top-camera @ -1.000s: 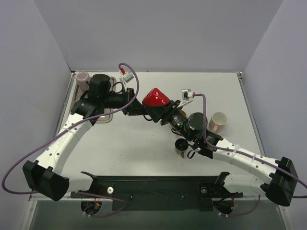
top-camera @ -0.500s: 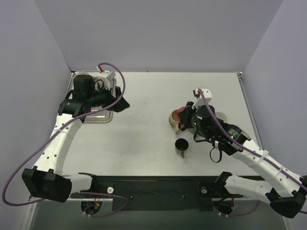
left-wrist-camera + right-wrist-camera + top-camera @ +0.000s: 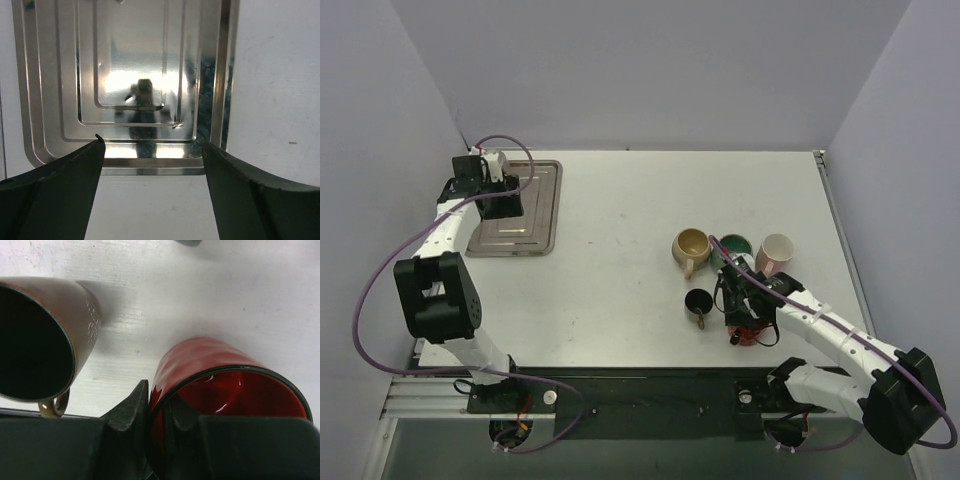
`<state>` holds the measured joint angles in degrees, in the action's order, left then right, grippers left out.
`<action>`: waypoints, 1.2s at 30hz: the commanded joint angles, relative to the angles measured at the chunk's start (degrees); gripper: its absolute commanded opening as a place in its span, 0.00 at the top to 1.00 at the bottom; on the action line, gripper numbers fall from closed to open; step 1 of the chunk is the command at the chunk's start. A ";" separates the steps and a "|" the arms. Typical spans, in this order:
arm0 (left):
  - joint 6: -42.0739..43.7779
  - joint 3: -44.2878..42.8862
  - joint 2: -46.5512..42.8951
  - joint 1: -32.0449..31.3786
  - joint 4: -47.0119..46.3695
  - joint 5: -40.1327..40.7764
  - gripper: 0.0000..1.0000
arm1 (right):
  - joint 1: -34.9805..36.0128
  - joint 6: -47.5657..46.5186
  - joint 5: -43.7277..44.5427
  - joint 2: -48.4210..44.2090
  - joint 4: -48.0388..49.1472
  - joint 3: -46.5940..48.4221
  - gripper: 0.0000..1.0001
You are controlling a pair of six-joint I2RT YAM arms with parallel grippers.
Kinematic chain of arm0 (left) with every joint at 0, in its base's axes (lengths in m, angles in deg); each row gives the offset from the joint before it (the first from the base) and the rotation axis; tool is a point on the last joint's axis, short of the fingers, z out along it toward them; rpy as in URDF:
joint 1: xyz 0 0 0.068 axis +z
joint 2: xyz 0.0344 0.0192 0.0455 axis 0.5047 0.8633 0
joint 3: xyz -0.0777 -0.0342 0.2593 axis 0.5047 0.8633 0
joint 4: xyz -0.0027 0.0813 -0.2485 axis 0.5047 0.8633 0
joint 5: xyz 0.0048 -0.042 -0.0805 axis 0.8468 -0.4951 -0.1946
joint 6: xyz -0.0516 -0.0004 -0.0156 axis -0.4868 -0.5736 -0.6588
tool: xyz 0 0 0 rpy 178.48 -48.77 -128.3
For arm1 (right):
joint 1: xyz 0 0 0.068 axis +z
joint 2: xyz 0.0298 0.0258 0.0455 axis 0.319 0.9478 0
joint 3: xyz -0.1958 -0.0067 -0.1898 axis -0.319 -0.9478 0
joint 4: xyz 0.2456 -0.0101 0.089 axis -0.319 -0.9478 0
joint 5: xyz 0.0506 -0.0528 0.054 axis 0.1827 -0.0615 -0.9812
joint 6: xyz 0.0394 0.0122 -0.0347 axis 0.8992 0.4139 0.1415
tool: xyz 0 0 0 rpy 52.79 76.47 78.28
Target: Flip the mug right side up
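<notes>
At far left, the left end effector point(image 3: 152, 142) hangs wide and empty over the ribbed silver metal tray point(image 3: 535, 215), well apart from the mugs. Rightward stand a tan ceramic mug point(image 3: 691, 245) and a small dark brown mug point(image 3: 35, 340). Just beside that one, near the front edge of the desk point(image 3: 620, 270), the glossy red mug point(image 3: 225, 385) appears mouth up, its long axis roughly vertical. It sits directly under the right end effector point(image 3: 157, 401), which pinches its rim wall, one finger inside. Release looks next; whether its base touches down I cannot tell.

Lab rig: bare grey walls point(image 3: 650, 70), white table point(image 3: 610, 275).
</notes>
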<state>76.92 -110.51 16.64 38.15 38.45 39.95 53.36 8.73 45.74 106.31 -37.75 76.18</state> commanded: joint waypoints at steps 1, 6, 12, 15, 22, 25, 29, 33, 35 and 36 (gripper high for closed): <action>-0.23 -5.42 4.59 0.60 -6.13 6.78 0.11 | -1.45 0.33 -1.73 1.62 6.82 -1.15 1.00; -2.34 -11.30 13.90 0.69 -8.06 11.46 0.11 | -2.51 0.07 -0.33 1.89 8.49 -2.12 0.71; -5.84 -21.04 22.60 0.25 -8.86 15.75 0.10 | -2.77 0.51 5.81 -2.41 2.09 0.25 0.40; -9.97 -27.20 27.96 -0.54 -9.30 20.33 0.10 | -2.51 0.59 9.07 -4.52 -1.25 2.62 0.36; -14.64 -45.31 41.16 -1.07 0.09 24.73 0.09 | -1.54 0.95 10.75 -8.48 -3.90 5.26 0.35; -14.47 -50.06 44.24 -1.07 3.00 25.43 0.09 | -1.10 0.60 10.40 -9.27 -4.43 5.79 0.35; -12.72 -50.16 44.86 -0.89 2.13 25.97 0.35 | -0.66 0.24 9.17 -10.15 -4.52 6.58 0.35; -9.46 -50.95 45.56 -0.37 2.39 25.08 0.54 | -0.05 -0.55 8.90 -10.33 -4.69 7.28 0.35; -8.32 -51.13 45.74 -0.02 2.65 24.56 0.71 | 0.13 -0.46 9.08 -10.68 -4.69 7.28 0.35; -7.62 -51.04 45.56 0.25 2.91 24.12 0.89 | 0.13 -0.46 9.08 -10.94 -4.69 7.28 0.35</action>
<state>66.06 -158.16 61.87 37.23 41.01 64.34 52.88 8.64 53.96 96.52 -40.05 81.25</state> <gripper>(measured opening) 0.328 0.653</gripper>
